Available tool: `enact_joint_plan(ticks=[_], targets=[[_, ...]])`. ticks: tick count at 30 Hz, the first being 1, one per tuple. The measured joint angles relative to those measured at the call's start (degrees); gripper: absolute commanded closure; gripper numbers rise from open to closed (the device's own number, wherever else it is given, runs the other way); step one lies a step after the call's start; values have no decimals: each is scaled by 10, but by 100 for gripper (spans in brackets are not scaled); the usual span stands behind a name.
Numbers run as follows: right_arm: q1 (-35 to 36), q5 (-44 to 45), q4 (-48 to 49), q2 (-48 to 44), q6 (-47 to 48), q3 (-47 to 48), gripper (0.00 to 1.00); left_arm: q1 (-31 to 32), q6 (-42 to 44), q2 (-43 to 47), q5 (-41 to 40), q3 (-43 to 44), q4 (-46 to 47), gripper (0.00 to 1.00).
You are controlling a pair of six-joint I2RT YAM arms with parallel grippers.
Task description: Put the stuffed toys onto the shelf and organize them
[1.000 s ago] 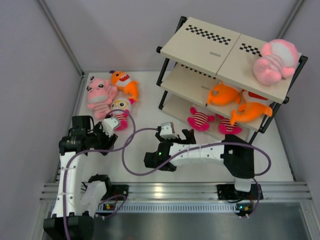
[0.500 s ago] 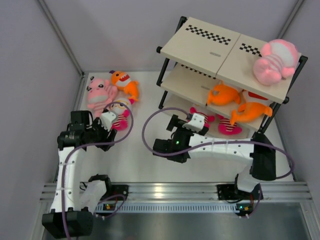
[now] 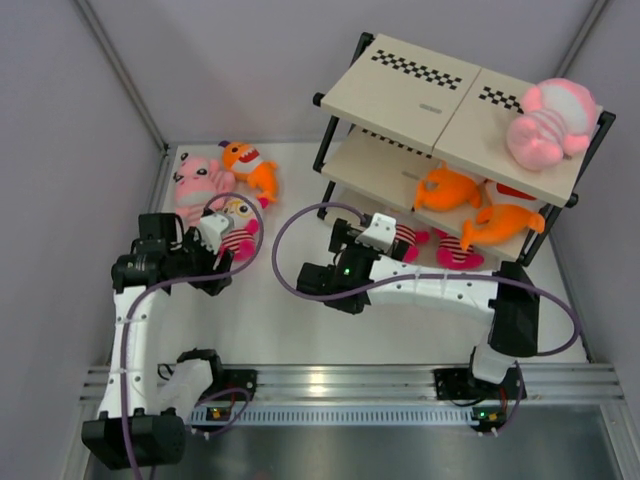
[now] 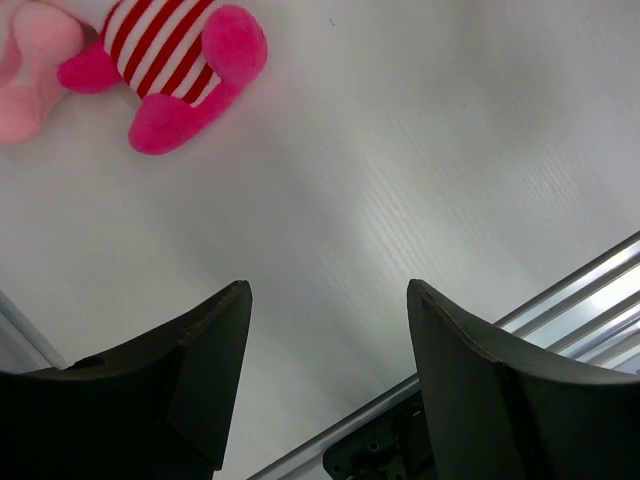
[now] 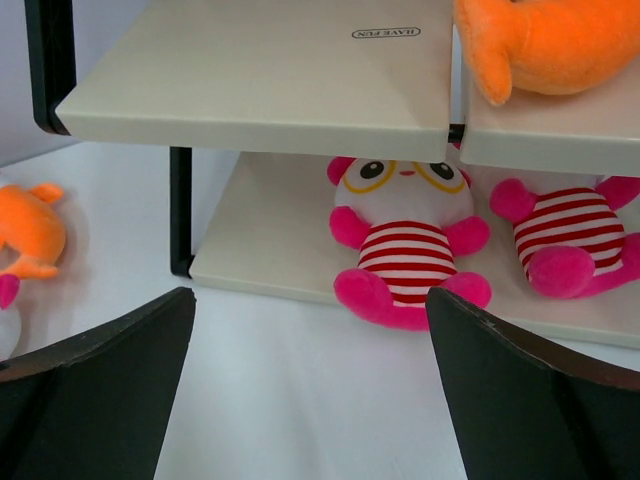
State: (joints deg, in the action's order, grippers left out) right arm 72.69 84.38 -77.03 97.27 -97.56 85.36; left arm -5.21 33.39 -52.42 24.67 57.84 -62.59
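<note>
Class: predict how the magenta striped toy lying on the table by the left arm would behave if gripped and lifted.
The magenta striped toy looks plush, so it would probably squash when gripped, and its limbs would likely droop. It lies flat on its back, so a push would more likely drag it than roll it.

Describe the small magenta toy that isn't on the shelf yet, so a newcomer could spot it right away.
Left of the shelf, three toys cluster in the table's far left corner. The magenta toy lies nearest the arms. It is the smallest, with a red-white striped belly, unlike the big pale-pink plush and the orange fish behind it.
</note>
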Motion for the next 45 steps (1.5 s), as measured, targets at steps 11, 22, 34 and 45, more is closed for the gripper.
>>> enact_joint_plan(ticks=[11, 22, 34, 45], targets=[[-11, -1, -3, 133, 150, 181, 1, 0, -76, 52, 32, 173, -13, 21], [-63, 0, 7, 317, 560, 392, 1, 0, -155, -6, -90, 179, -22, 18], [-92, -233, 299, 250, 1100, 120, 18, 1, -170, -3, -157, 193, -22, 17], [-75, -464, 519, 214, 1302, 251, 20, -1, -163, 13, -186, 189, -16, 17]])
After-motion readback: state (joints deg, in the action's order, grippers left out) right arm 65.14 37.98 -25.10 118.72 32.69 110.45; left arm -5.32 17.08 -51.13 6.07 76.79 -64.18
